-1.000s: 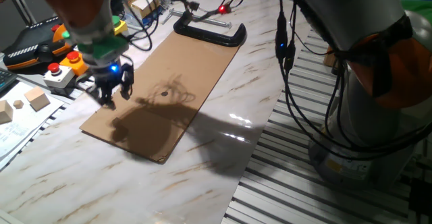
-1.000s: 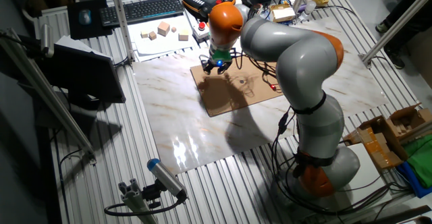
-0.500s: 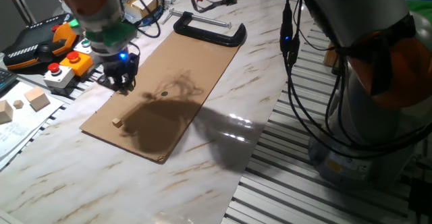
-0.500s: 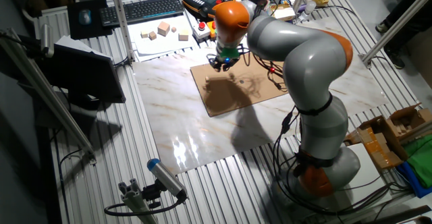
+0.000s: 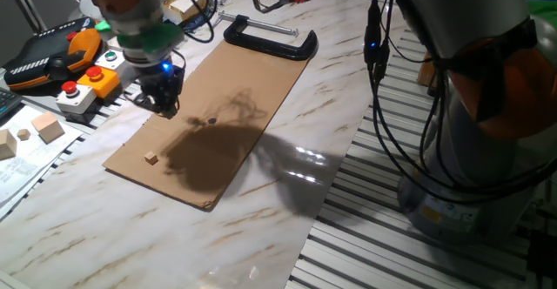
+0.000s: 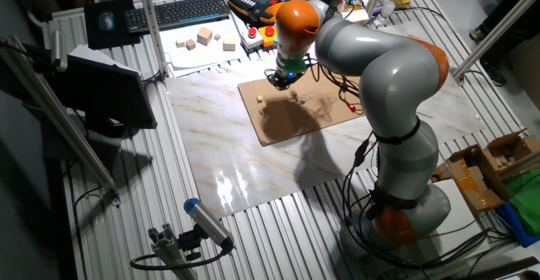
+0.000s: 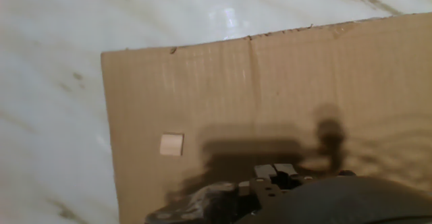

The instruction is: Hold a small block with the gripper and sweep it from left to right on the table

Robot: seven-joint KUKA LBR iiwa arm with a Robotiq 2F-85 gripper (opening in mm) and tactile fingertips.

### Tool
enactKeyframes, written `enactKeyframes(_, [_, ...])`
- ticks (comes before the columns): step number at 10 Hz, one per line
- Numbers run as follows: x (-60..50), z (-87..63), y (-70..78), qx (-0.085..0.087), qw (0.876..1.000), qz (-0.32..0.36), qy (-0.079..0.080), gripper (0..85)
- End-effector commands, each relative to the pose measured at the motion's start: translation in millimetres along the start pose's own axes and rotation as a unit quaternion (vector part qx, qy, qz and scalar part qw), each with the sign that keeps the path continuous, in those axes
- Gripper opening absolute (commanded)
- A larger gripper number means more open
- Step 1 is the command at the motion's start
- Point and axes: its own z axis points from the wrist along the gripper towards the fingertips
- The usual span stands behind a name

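Jaws look drawn together and empty, as far as the dark fingertips of the gripper (image 5: pixel 165 104) show from one fixed view, though the gap itself is hard to read. The small block (image 5: pixel 151 157) lies loose on the cardboard sheet (image 5: pixel 252 89), near its corner and well apart from the gripper. From the other fixed view the block (image 6: pixel 261 99) is only a pale speck beside the gripper (image 6: pixel 283 78). The hand view shows it best, a light square (image 7: pixel 171 144) just outside the gripper's shadow, with the fingers themselves cut off at the bottom edge. Around the cardboard lies the table (image 5: pixel 104 228). A black C-clamp (image 5: pixel 270 41) sits at the sheet's far end, and larger wooden blocks (image 6: pixel 205 37) rest beyond the marble.
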Motion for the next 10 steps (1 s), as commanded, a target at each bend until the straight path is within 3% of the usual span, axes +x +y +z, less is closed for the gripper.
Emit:
enactKeyframes(1, [2.5,-0.1,-4.1,-0.005,1.0,-0.015,0.001,0.7])
enactKeyframes(4, [6.5,-2.7,-9.8,0.003,0.999,-0.042,-0.002,0.7])
enactKeyframes(6, [7.0,-2.9,-9.9,-0.01,0.999,-0.052,0.002,0.7])
enactKeyframes(10, [6.6,-2.7,-9.6,-0.009,0.998,-0.058,0.007,0.7])
